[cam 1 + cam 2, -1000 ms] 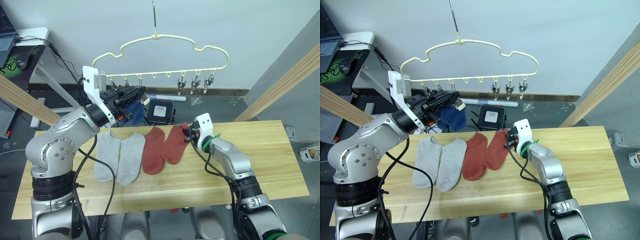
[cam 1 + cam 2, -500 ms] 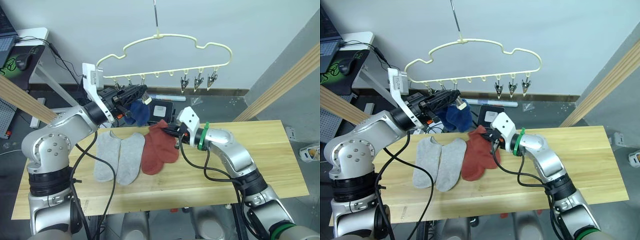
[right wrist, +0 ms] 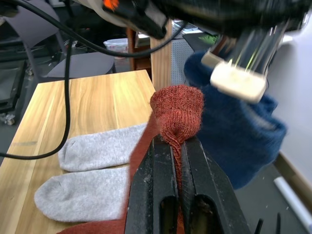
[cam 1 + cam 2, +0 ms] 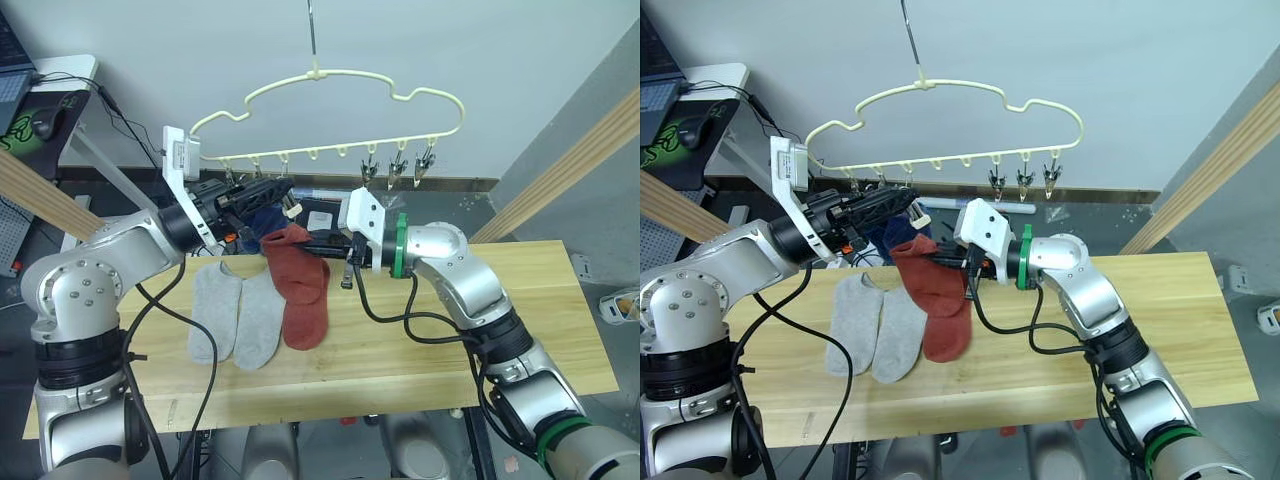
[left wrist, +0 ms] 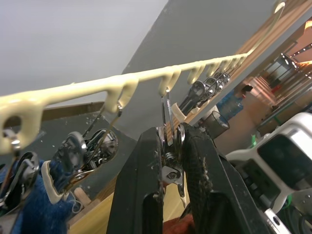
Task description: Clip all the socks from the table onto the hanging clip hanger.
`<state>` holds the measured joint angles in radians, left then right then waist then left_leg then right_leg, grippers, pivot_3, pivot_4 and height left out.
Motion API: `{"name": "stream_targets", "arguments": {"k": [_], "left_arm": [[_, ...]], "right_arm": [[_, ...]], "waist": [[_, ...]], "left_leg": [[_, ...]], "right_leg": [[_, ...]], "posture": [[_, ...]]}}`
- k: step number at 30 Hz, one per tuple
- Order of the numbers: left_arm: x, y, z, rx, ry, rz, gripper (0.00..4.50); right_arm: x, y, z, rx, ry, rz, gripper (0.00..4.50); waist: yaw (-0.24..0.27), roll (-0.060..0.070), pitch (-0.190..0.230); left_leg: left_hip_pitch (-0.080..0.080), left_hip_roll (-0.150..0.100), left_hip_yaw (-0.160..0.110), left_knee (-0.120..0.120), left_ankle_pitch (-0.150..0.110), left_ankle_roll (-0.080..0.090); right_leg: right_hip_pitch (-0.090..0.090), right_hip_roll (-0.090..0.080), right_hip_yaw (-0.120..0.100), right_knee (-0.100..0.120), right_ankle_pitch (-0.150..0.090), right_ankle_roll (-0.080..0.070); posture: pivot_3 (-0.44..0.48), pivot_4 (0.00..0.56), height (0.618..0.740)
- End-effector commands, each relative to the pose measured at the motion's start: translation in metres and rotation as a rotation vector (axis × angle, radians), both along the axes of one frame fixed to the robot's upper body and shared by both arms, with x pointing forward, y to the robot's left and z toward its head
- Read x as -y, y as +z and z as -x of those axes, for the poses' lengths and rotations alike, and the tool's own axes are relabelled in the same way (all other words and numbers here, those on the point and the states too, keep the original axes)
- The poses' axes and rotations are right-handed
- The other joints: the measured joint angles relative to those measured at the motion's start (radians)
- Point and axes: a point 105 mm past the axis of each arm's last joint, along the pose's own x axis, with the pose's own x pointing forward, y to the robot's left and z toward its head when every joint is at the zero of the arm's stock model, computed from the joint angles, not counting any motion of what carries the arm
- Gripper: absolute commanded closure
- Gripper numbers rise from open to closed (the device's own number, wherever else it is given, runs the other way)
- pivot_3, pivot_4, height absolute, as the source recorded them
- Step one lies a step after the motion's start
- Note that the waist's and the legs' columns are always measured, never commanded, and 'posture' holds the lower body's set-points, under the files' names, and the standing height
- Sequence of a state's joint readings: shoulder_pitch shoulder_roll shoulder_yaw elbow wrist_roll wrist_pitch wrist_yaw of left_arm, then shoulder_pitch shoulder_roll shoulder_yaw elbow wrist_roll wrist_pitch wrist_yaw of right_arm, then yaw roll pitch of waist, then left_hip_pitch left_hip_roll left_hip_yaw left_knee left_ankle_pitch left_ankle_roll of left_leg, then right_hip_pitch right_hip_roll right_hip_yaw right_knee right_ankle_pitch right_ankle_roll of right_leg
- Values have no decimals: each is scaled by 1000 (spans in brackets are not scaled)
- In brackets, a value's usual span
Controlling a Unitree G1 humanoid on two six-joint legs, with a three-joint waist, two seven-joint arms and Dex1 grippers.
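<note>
The pale yellow clip hanger (image 4: pixel 330 73) hangs behind the table (image 4: pixel 480 330), with a row of silver clips (image 4: pixel 398 168) under it. My left gripper (image 4: pixel 283 186) is raised to that row and shut on one silver clip (image 5: pixel 168 146). A blue sock (image 4: pixel 262 220) hangs from clips just beside it. My right gripper (image 4: pixel 318 246) is shut on a red sock (image 3: pixel 178 114), held above the table just below the left gripper. A second red sock (image 4: pixel 305 325) and two grey socks (image 4: pixel 215 310) (image 4: pixel 258 322) lie flat on the wood.
Thick wooden beams slant past on the right (image 4: pixel 570 170) and the left (image 4: pixel 40 195). A small desk with a mouse (image 4: pixel 45 122) stands at the far left. The right half of the tabletop is bare wood.
My right gripper has lifted one red sock off the table and carried it left and up, close under the left gripper. The left gripper stays at the clip row.
</note>
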<state>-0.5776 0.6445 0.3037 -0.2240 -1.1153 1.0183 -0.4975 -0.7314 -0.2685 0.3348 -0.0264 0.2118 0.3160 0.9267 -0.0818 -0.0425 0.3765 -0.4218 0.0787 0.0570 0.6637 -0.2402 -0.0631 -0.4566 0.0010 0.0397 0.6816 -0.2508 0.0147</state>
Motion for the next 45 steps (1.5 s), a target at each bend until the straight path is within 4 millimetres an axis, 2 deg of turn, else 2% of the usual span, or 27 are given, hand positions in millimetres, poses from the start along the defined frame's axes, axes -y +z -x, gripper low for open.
{"name": "stream_targets", "arguments": {"k": [1, 17, 31, 45], "left_arm": [[-1, 7, 5, 30, -25, 4, 4176], [4, 6, 9, 14, -69, 16, 4176], [3, 2, 12, 11, -75, -12, 4176], [0, 0, 10, 18, -61, -27, 4176]], "right_arm": [[-4, 14, 11, 67, 60, -19, 4500], [-6, 6, -1, -5, 50, 3, 4500], [-5, 20, -7, 36, 39, -29, 4500], [0, 20, -10, 17, 14, -51, 4500]], "waist": [[0, 0, 0], [-1, 0, 0], [-2, 0, 0], [-2, 0, 0]], "left_leg": [[0, 0, 0, 0, 0, 0], [0, 0, 0, 0, 0, 0], [0, 0, 0, 1, 0, 0], [0, 0, 0, 1, 0, 0]], "right_leg": [[0, 0, 0, 0, 0, 0], [0, -2, 0, 0, 0, 0], [0, -2, 0, 1, 0, 0], [0, -2, -1, 1, 0, 0]], "posture": [[-153, 341, 740], [-163, 335, 740], [-164, 331, 740], [-170, 323, 740]]}}
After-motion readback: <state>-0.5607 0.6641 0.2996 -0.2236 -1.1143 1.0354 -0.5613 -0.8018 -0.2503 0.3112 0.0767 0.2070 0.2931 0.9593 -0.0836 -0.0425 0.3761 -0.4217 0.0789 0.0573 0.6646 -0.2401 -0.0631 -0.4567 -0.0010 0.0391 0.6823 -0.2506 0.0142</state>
